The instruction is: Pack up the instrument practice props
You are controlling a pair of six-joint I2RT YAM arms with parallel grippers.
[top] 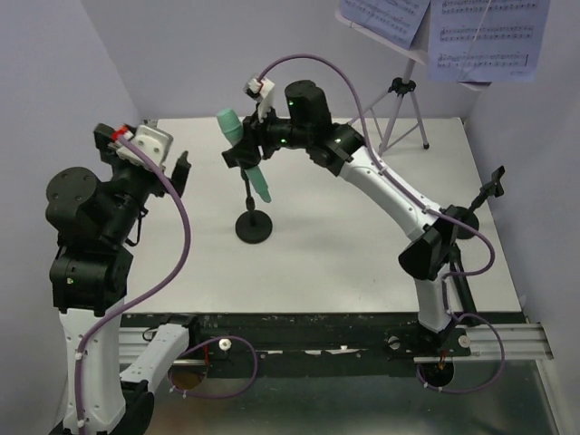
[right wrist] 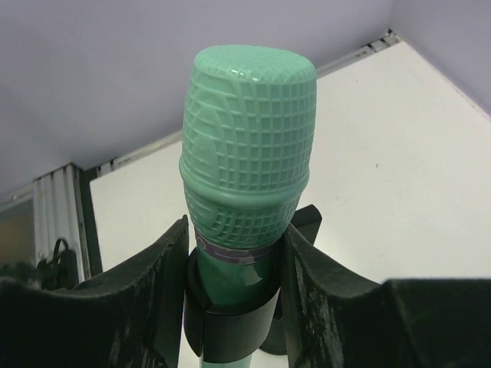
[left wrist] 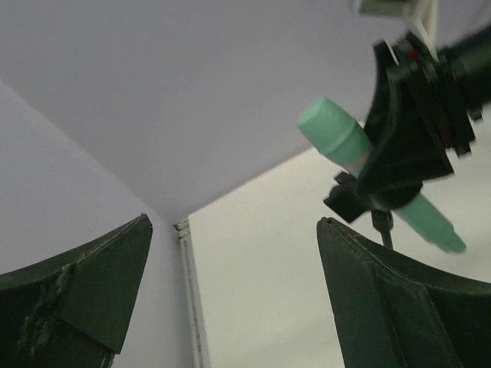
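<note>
The left end effector (top: 181, 172) hangs above the desk (top: 344, 254) near its left edge. Its fingers (left wrist: 383, 307) are spread wide with nothing between them. Toward the right edge, a short black pole (top: 487, 193) with a clip at its top rises beside the right arm's elbow, which hides most of its round base.

Around the middle of the desk stands the other short pole (top: 253, 227) on its round black base. Above it the mint-green microphone (top: 229, 125) is tilted, with its grille head up and to the left and its tail down and to the right. The right end effector (top: 246, 156) is clamped on the microphone's body just under the head, with one finger pressed against each side. In the right wrist view a black clip rings the body between those fingers.

At the far right corner the silver tripod (top: 405, 109) stands upright. The printed sheet-music pages (top: 485, 36) are propped above it.
</note>
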